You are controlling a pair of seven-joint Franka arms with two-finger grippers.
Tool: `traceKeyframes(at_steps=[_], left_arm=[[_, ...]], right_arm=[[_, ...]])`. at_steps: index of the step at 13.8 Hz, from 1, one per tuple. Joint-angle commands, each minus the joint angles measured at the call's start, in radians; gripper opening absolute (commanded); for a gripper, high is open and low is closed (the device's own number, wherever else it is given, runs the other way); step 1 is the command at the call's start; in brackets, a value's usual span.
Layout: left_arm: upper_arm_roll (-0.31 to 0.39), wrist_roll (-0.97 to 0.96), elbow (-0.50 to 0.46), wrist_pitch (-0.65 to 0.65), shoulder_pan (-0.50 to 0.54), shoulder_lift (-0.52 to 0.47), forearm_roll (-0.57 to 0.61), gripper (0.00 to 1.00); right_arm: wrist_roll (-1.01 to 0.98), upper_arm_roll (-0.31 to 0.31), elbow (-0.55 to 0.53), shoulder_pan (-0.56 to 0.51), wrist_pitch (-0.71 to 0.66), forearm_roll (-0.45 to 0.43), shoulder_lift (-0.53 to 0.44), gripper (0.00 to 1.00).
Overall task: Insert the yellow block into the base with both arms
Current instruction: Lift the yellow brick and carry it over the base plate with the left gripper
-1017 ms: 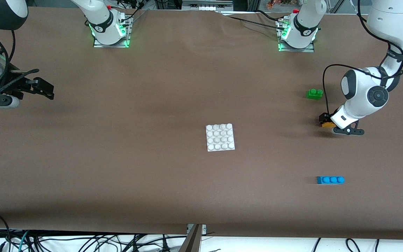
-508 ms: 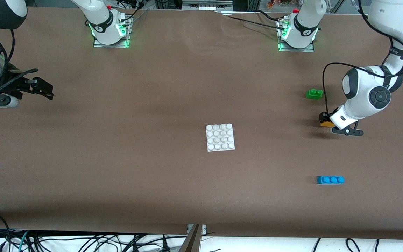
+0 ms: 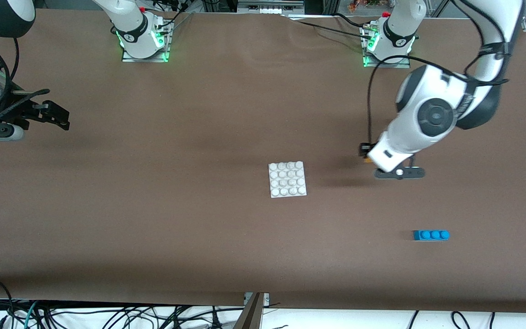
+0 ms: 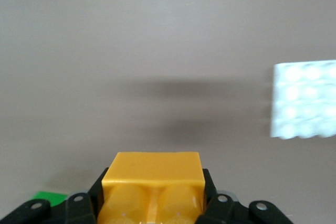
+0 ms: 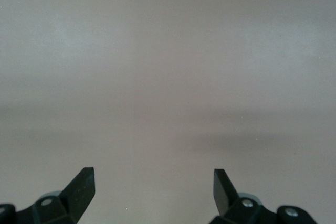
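Over at the right arm's end of the table [image 3: 153, 228], the right gripper [image 3: 55, 118] waits high above the brown surface, its fingers [image 5: 81, 187] spread wide with nothing between them. Nearer the middle lies the base [image 3: 287, 178], a flat white studded plate with nothing set on any of its studs and nothing lying close around it. Toward the left arm's end, the left gripper [image 3: 367, 155] hangs over bare table between the base and that end of the table, clamped tight on the yellow block [image 4: 152, 182]; the wrist view shows the brick pinched at both sides, studs facing the camera. From the front view only a sliver of orange shows under the wrist. The blue brick [image 3: 431, 235] lies nearer the front camera, well apart from the base. A corner of the green brick [image 4: 48, 199] shows in the left wrist view; the arm hides it from the front view.
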Motion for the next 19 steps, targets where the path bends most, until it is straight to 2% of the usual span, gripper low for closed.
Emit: traceKeyframes(at_steps=[1, 4, 6, 9, 11, 14, 19], left_arm=[[0.006, -0.109, 0.203, -0.031, -0.087, 0.164, 0.001, 0.13], [0.009, -0.275, 0.338, -0.023, -0.203, 0.307, -0.025, 0.14], [0.015, -0.298, 0.398, -0.009, -0.253, 0.379, -0.024, 0.13], [0.015, -0.289, 0.405, 0.110, -0.287, 0.431, -0.021, 0.13], [0.024, -0.284, 0.403, 0.146, -0.307, 0.464, -0.018, 0.13], [0.023, -0.283, 0.402, 0.153, -0.322, 0.493, 0.073, 0.13], [0.023, -0.280, 0.403, 0.158, -0.341, 0.519, 0.113, 0.13]], right_arm=[[0.004, 0.002, 0.024, 0.000, -0.015, -0.008, 0.007, 1.00], [0.003, 0.002, 0.024, 0.000, -0.015, -0.003, 0.007, 1.00], [0.003, 0.002, 0.024, 0.000, -0.015, 0.000, 0.007, 1.00], [0.003, 0.002, 0.024, -0.002, -0.015, 0.000, 0.007, 1.00], [0.003, 0.002, 0.024, -0.002, -0.015, 0.000, 0.007, 1.00], [0.001, 0.001, 0.024, -0.002, -0.015, 0.000, 0.007, 1.00], [0.003, 0.001, 0.024, -0.002, -0.015, 0.001, 0.007, 1.00]])
